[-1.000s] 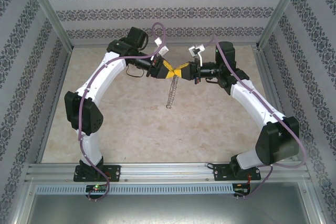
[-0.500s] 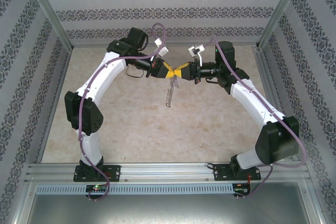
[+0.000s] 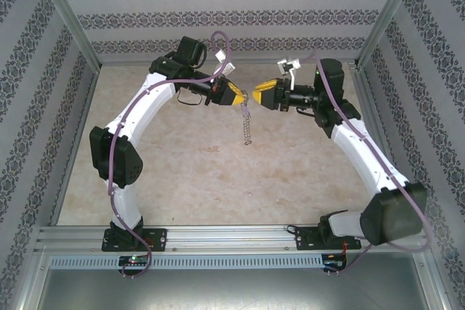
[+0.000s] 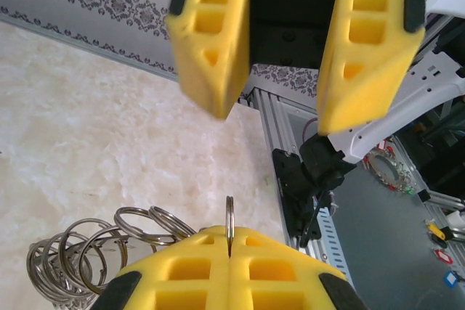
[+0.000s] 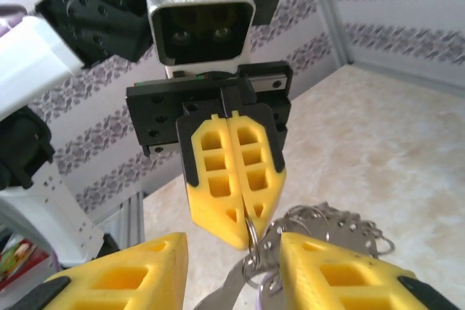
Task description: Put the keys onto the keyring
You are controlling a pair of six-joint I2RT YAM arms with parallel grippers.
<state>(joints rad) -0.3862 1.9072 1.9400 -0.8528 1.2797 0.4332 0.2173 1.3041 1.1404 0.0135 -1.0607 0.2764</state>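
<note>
— What was the left tool doing?
— I had my left tool [image 3: 238, 96] pressed together, pinching one loop of the keyring [image 3: 247, 127]. The rest dangled as a chain of silvery rings above the table [image 3: 182, 179], toward its far edge.
— And the right?
— My right tool [image 3: 259, 94] was spread, facing it, just apart.
</note>
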